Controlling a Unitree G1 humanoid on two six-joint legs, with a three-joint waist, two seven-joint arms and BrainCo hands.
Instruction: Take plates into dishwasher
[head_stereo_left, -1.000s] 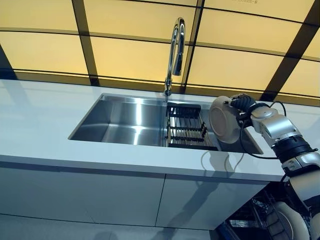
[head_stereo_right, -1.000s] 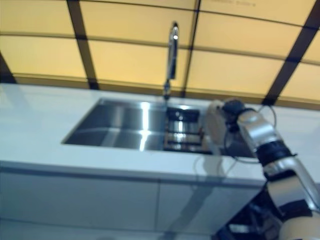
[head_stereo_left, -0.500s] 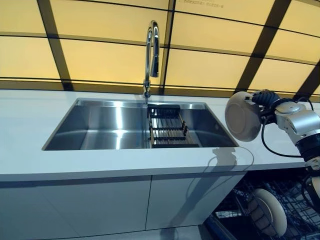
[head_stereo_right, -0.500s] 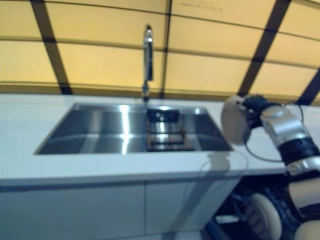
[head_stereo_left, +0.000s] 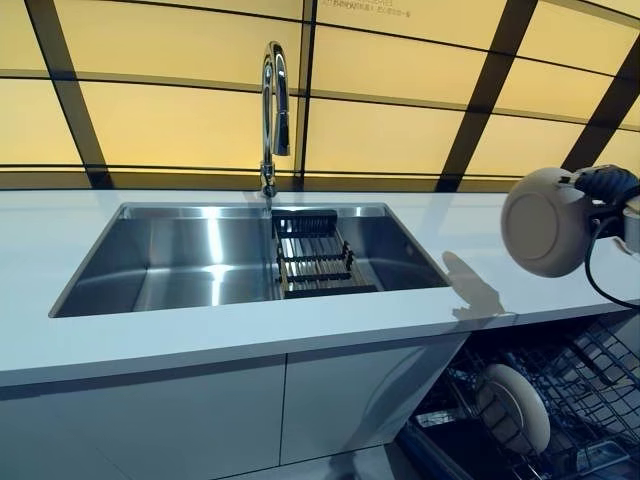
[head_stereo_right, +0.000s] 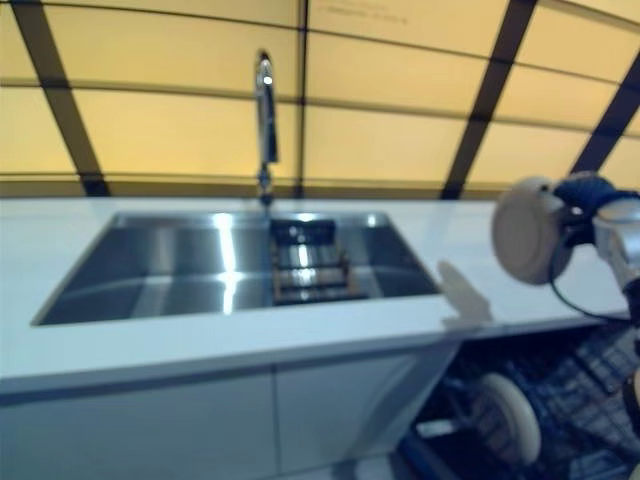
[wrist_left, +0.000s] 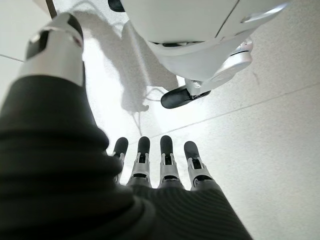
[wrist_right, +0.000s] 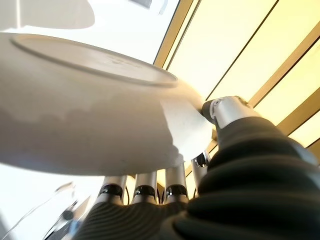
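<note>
My right hand (head_stereo_left: 606, 186) is shut on a white plate (head_stereo_left: 545, 221), held on edge in the air at the right, above the open dishwasher rack (head_stereo_left: 560, 390). In the right wrist view the thumb (wrist_right: 227, 110) presses the plate's rim (wrist_right: 185, 130) and the fingers (wrist_right: 145, 192) reach behind it. Another white plate (head_stereo_left: 512, 407) stands upright in the rack below. My left hand (wrist_left: 160, 165) shows only in its wrist view, hanging over the floor with straight fingers and holding nothing.
A steel sink (head_stereo_left: 200, 262) is set in the white counter (head_stereo_left: 230, 335), with a tall tap (head_stereo_left: 272, 115) behind and a dark drying rack (head_stereo_left: 312, 262) in its right part. White cabinet fronts (head_stereo_left: 200, 420) stand below the counter.
My right hand has carried the plate rightwards from over the sink's right end to above the dishwasher rack. The camera has turned right, so the sink has shifted left.
</note>
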